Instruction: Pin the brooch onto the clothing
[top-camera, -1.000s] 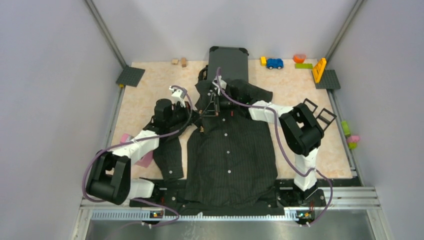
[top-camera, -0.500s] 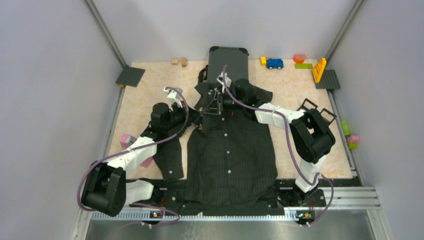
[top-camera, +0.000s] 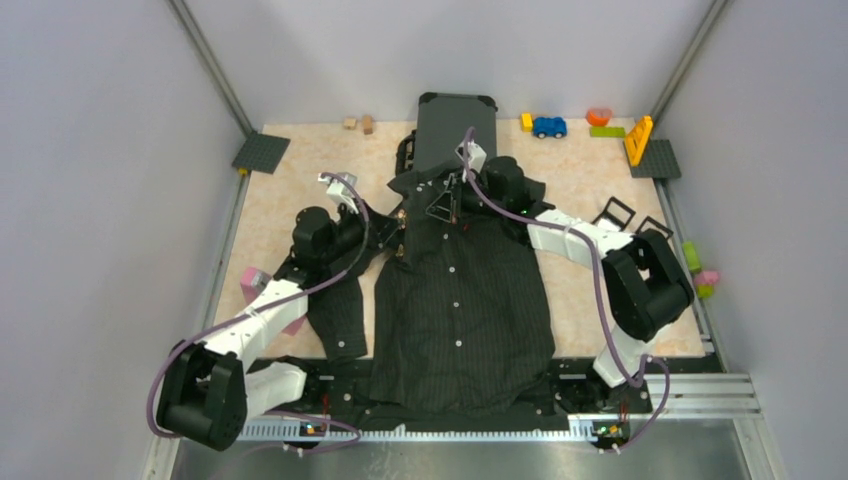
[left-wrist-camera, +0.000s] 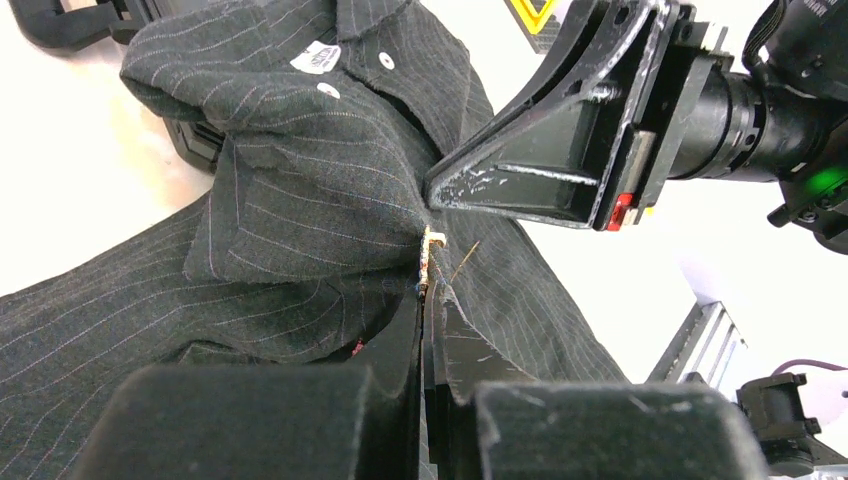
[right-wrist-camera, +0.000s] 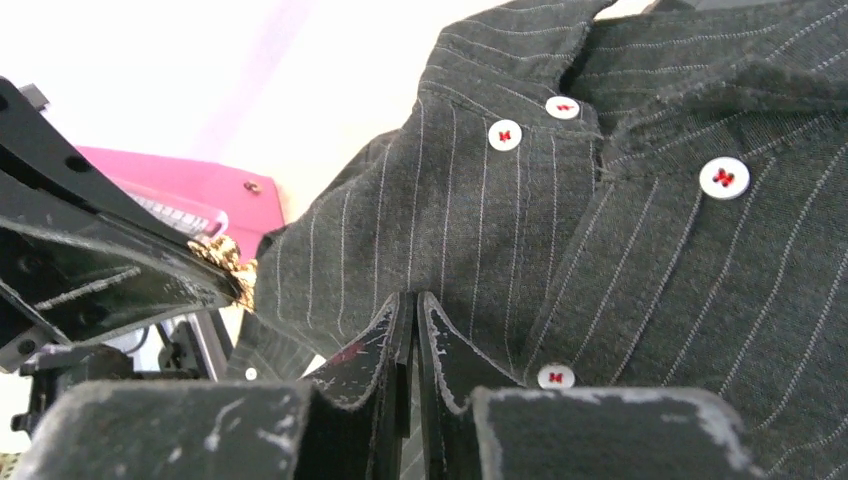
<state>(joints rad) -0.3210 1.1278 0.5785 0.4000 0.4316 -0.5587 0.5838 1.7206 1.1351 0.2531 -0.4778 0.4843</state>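
Our left tool (left-wrist-camera: 432, 292) has its two fingers pressed tight on a small gold-coloured brooch (left-wrist-camera: 432, 250), whose thin pin juts out to one side just above the fingertips. The brooch sits right against a raised fold of the black pinstriped long-sleeved shirt (top-camera: 460, 300), high on the chest and near the collar. Our right tool (right-wrist-camera: 414, 302) is closed as well, its tips empty and held clear of the cloth, and the two tools meet almost tip to tip with the brooch between them. The shirt lies spread front up on the pale marbled tabletop (top-camera: 300, 190), with white buttons running down its middle, the hem at the near edge by the arm bases and the collar at the far end. One sleeve lies alongside the body under our left arm. Just beyond the collar lies a dark grey hard suitcase (top-camera: 455, 120), touching the shirt. A blue toy car (top-camera: 549, 127) stands at the far edge, well apart, and a pink block (top-camera: 252, 277) lies beside our left arm.
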